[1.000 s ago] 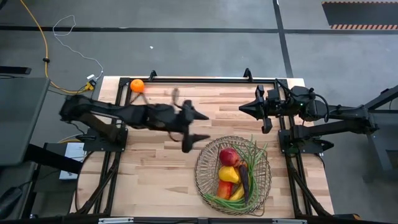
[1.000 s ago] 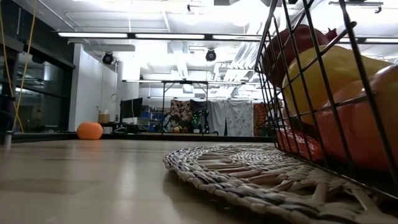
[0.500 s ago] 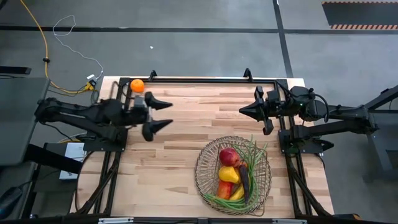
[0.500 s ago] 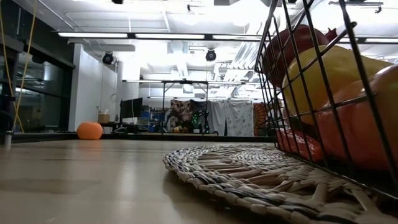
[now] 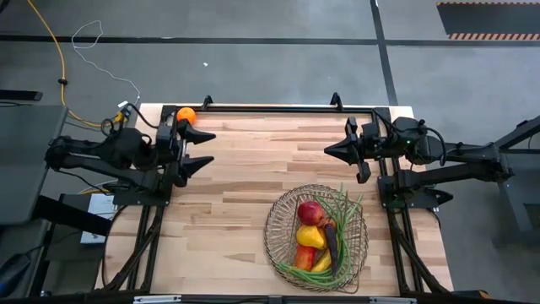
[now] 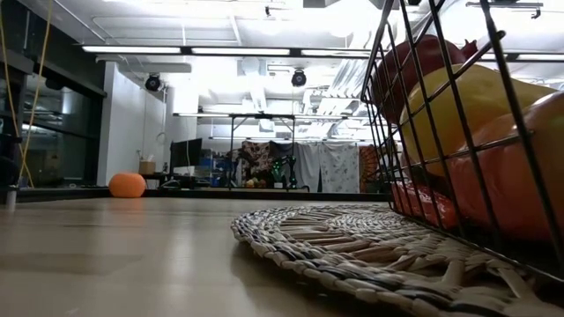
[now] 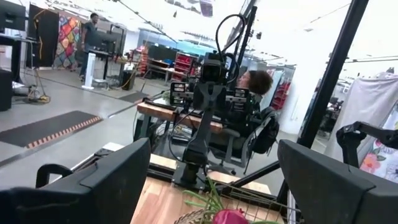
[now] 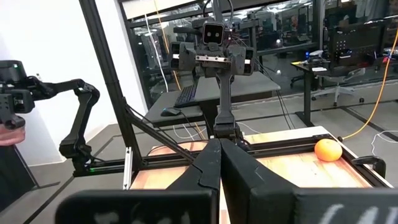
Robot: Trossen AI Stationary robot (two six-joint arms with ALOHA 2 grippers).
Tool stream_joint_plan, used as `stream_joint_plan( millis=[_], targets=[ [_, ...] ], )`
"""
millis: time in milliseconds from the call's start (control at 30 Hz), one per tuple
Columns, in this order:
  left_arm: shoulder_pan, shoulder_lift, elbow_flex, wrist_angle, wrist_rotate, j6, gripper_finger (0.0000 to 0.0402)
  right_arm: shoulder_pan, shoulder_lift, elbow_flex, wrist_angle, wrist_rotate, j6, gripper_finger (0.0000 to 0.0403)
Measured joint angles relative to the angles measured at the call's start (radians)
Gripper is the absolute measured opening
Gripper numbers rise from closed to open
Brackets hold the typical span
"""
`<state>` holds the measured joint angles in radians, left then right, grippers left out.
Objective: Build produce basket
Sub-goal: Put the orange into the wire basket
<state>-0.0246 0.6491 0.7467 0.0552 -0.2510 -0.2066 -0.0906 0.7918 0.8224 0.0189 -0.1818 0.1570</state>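
The wire basket [image 5: 272,221] stands on the table's near right part, on a woven mat [image 6: 352,239]. In it lie a dark red apple [image 5: 310,211], a yellow pear [image 5: 310,236], long green beans [image 5: 348,209] and a dark eggplant [image 5: 332,245]. One orange [image 5: 186,116] lies alone on the table's far left corner. My left gripper [image 5: 205,150] hangs open above the table's left side, pointing level toward the right. My right gripper [image 5: 327,149] is shut above the table's far right part, pointing left. Neither holds anything.
A black frame rail [image 5: 270,108] runs along the table's far edge, just behind the orange. Bare wood lies between the two grippers and left of the basket. In the left wrist view a person [image 7: 256,84] sits in the room beyond the right arm.
My left gripper has drawn back from beside the basket toward the table's left edge and has tipped up from a downward slant to level. It has stayed open and carries nothing. The basket and the orange have not moved.
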Motion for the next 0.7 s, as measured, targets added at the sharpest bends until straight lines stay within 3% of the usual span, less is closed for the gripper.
stream_joint_plan(
  millis=[267,533,700],
  targets=[
    [0.0,0.0,0.0,0.0,-0.018,-0.022,0.0339,0.0,0.0,0.0,0.0,0.0,0.0,0.0],
    [0.0,0.037,0.0,-0.006,-0.114,-0.029,0.0339,0.0,0.023,0.0,0.021,0.0,0.0,0.0],
    [0.0,0.06,0.0,-0.043,-0.115,-0.018,0.0339,0.0,0.048,0.0,0.023,-0.054,-0.008,0.0]
  ],
)
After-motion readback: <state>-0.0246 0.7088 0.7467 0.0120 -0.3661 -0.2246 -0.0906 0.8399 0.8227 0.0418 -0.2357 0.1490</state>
